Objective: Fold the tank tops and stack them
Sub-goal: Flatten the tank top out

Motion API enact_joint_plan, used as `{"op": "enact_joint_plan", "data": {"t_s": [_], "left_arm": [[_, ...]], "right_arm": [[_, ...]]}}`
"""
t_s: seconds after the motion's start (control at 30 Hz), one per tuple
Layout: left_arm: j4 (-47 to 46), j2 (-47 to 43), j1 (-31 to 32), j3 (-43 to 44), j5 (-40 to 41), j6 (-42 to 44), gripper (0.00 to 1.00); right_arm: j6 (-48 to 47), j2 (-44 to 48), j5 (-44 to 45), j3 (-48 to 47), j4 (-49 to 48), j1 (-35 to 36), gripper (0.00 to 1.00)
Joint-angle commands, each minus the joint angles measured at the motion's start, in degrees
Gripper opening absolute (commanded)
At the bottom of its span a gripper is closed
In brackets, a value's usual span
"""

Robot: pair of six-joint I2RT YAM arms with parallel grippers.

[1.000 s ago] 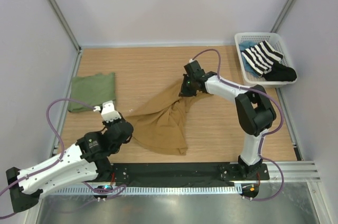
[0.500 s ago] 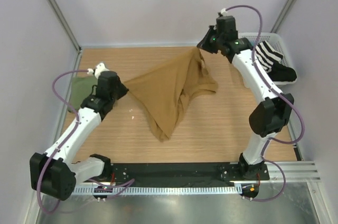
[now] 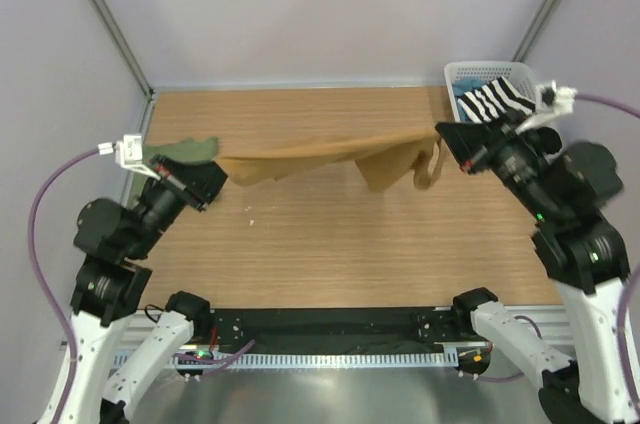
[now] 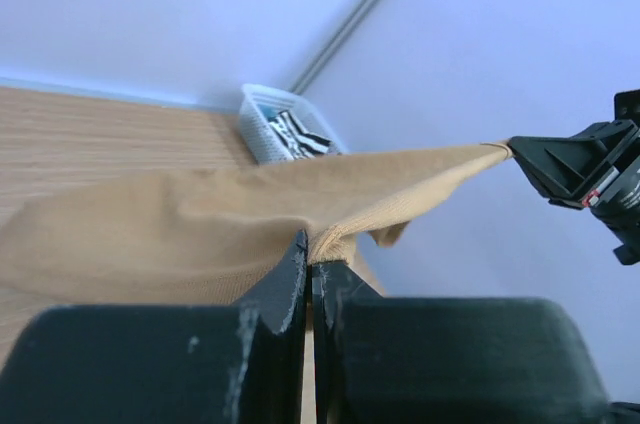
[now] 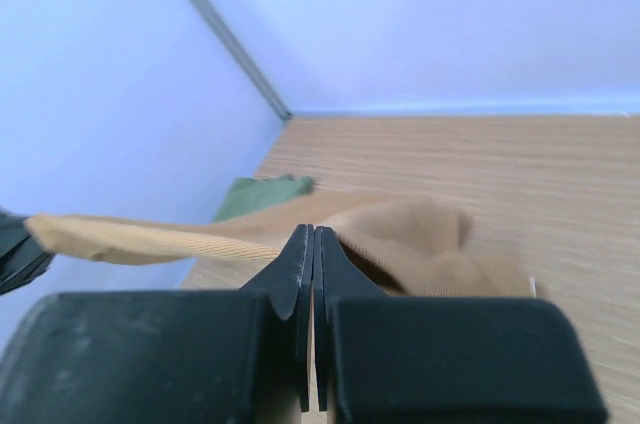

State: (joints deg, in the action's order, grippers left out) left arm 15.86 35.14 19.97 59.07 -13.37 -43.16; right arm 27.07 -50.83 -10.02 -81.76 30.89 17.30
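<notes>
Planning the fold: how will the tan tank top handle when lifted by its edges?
Likely floppy: stretched between the left fingers and right fingers, the tan tank top sags, with a loose part hanging lower. Probably light, as two thin pinches carry it. Released, it would likely crumple rather than hold shape.

Both arms reach high above the surface (image 3: 330,244); left pincer (image 3: 212,176) and right pincer (image 3: 447,134), well apart, each clamp the tan tank top (image 3: 300,156).

The left gripper (image 3: 214,176) and right gripper (image 3: 446,133) rose apart; tan tank top (image 3: 300,156) now stretched between them.
</notes>
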Motion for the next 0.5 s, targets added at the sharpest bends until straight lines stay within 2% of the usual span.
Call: {"op": "enact_joint_plan", "data": {"t_s": [0.0,0.1,0.17,0.2,0.23,0.3,0.33,0.43,0.47], "left_arm": [[2.8,-5.6,0.2,-1.3,-5.1,-1.7,0.0],[3.0,-4.3,0.2,-0.3,-4.7,-3.0,0.0],[4.4,-1.6,0.2,1.8,-3.9,-3.7,0.0],[4.5,0.3,0.2,2.4,-2.8,-3.9,0.0],[4.7,3.8,0.2,2.9,-1.9,-3.8,0.0],[5.4,8.7,0.2,2.5,1.0,-2.7,0.0],[3.3,13.9,0.0,1.8,1.4,-2.6,0.0],[-3.2,22.6,-1.0,-2.5,2.1,-4.2,0.0],[-7.9,28.4,-1.3,-3.2,2.5,-4.6,0.0]], "right_arm": [[-0.2,8.1,-8.0,3.2,-1.8,0.1,0.01],[-0.5,8.3,-6.7,0.3,0.8,0.0,0.01],[-2.4,4.3,-3.4,-3.6,5.2,0.0,0.01],[-2.5,2.2,-1.2,-4.8,6.8,0.1,0.01],[-3.0,-2.0,5.1,-6.6,10.6,0.1,0.01],[-3.2,-7.1,9.7,-7.1,14.3,0.0,0.01],[-3.0,-11.9,13.2,-5.8,14.1,-0.3,0.01],[-2.6,-20.1,13.4,-2.8,9.9,-1.2,0.01],[-1.9,-26.1,12.8,-2.7,8.8,-1.8,0.01]]}}
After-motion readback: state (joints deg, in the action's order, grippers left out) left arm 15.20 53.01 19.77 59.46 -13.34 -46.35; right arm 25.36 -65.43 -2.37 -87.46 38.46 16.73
